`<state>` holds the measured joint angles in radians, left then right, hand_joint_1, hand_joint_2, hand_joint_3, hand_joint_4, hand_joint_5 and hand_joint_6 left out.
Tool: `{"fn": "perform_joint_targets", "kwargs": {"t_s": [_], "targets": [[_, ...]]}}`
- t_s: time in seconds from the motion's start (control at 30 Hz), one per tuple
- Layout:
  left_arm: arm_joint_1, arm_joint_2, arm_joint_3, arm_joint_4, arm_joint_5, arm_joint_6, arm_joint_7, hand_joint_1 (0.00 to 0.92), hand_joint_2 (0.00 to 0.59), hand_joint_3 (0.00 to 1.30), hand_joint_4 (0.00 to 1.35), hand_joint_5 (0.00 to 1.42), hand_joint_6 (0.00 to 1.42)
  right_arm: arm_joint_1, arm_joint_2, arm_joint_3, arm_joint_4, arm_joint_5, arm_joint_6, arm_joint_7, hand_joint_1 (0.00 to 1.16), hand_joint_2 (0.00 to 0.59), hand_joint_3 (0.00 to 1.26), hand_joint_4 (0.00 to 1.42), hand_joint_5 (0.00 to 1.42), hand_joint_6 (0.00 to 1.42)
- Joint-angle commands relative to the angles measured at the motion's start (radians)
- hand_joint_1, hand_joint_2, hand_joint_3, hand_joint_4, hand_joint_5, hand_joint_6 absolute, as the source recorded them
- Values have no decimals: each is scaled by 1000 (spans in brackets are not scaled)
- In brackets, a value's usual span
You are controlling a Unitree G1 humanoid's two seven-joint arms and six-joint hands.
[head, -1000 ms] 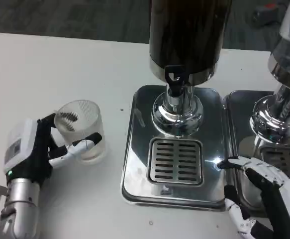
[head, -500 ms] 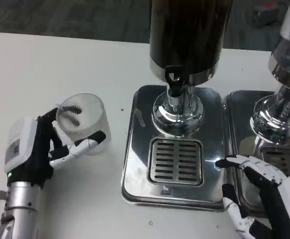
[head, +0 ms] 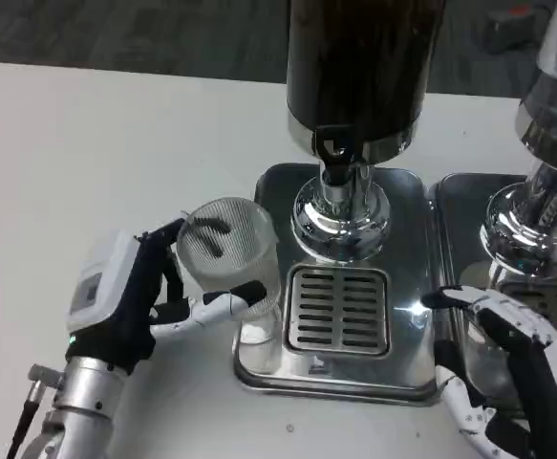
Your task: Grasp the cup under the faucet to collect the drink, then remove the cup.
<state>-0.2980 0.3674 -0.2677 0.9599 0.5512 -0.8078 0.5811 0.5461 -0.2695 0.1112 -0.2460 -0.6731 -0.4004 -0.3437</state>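
A clear ribbed plastic cup [head: 235,260] is gripped by my left hand [head: 139,298], thumb and fingers wrapped round its sides. The cup hangs tilted over the left rim of the steel drip tray [head: 259,356], left of the slotted grille [head: 338,309]. The black faucet [head: 333,153] juts from the dark drink dispenser [head: 362,67] above the grille, to the cup's upper right. The cup looks empty. My right hand [head: 507,373] stays at the tray's right edge with fingers spread, holding nothing.
A second dispenser [head: 546,143] with its own steel tray [head: 460,206] stands at the right, close behind my right hand. A chrome base [head: 340,215] rises between faucet and grille. White table spreads to the left.
My left hand has carried the cup right and toward the dispenser, from the bare table onto the tray's left rim. The right hand has barely shifted.
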Motion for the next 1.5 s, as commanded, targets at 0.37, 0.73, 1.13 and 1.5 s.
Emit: {"fn": "perform_joint_targets", "kwargs": {"t_s": [0.37,0.73,1.13,1.5], "targets": [[-66,-64,-54,55,34,55,-42,430,67,726,897,1184,1424,24,28,-6,-44,-18,-19,-21,447,531,407,294,246,231],[-122,-125,-93,134,39,96,-63,426,64,726,897,1172,1424,78,50,0,-80,-31,-12,-22,442,531,410,294,247,231],[-132,-154,-121,137,22,77,-106,414,66,713,870,1159,1424,95,66,-7,-98,-32,-5,-15,440,531,410,294,247,243],[-106,-151,-135,112,17,56,-140,408,62,691,849,1125,1424,89,67,-9,-90,-25,-7,-11,434,536,410,294,247,250]]}}
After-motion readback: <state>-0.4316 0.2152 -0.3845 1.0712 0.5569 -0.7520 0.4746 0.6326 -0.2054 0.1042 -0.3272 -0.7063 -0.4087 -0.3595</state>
